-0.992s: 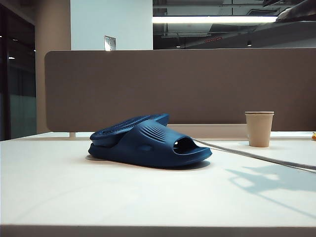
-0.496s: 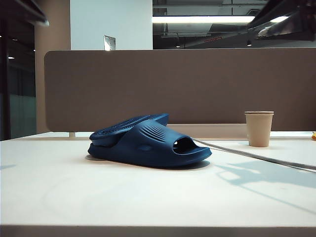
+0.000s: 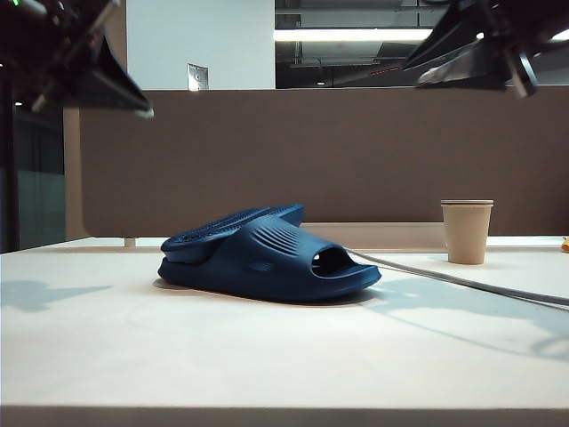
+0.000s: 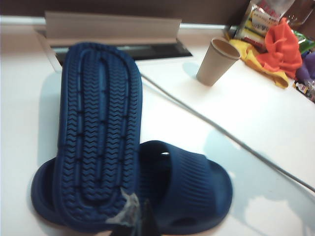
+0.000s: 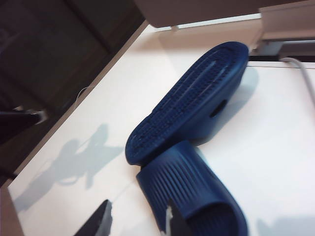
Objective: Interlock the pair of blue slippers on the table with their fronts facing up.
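We see the pair of blue slippers (image 4: 147, 167) as matt moulded foam, one sole zigzag-grooved, the other's strap ribbed. The tabletop (image 3: 267, 356) looks smooth, matt white; the cup (image 3: 467, 231) plain matt paper.

Table (image 3: 133, 356) open; cup (image 3: 467, 231), cable (image 3: 462, 283) block right.

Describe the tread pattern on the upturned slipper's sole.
Rows of zigzag ridges on the navy sole, clearest in the left wrist view.
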### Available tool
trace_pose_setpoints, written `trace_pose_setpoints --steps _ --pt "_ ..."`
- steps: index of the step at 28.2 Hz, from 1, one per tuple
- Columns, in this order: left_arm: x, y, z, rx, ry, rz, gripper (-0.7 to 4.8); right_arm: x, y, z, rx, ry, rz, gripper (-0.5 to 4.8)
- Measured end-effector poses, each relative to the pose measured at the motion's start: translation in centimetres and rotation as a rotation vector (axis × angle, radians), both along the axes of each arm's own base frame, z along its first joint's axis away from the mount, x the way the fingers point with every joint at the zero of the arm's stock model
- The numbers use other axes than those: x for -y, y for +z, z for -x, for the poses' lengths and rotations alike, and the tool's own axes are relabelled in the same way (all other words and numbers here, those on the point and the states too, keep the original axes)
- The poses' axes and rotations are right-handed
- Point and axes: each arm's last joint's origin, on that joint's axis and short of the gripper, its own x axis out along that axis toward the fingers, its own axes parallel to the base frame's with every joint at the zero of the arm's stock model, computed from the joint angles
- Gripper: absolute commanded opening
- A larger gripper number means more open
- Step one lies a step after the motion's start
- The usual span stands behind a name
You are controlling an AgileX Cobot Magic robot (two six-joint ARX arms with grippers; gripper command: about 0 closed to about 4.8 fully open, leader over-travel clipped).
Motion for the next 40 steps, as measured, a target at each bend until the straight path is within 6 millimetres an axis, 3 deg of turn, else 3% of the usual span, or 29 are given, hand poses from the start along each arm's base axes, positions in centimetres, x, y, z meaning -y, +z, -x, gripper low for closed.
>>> trace_pose_setpoints --steps 5,7,9,21,31,40 --pt "0.6 -1.7 -2.3 -0.036 -0.029 0.049 0.08 -1.5 -0.9 -1.9 -0.028 0.052 -0.001 1.44" --pt "0.6 -2.6 -3.2 -0.044 -0.025 0.06 1.01 -2.5 -1.6 -2.7 -0.058 0.078 0.003 1.44" --pt "0.7 -3.3 -3.7 -0.057 -0.02 0.066 1.58 -2.9 -2.0 -3.2 -0.074 0.087 0.002 1.44" --pt "1.1 -8.5 -5.7 -0.43 0.049 0.247 1.57 -4.3 -2.8 -3.2 -0.102 0.126 0.007 1.44" --pt "1.0 -9.3 -5.6 -0.597 0.123 0.333 1.55 -4.3 -2.8 -3.1 -0.104 0.152 -0.002 1.44" --pt "0.8 -10.1 -5.2 -0.673 0.193 0.291 1.57 -6.2 -2.9 -2.2 -0.037 0.352 0.01 1.48"
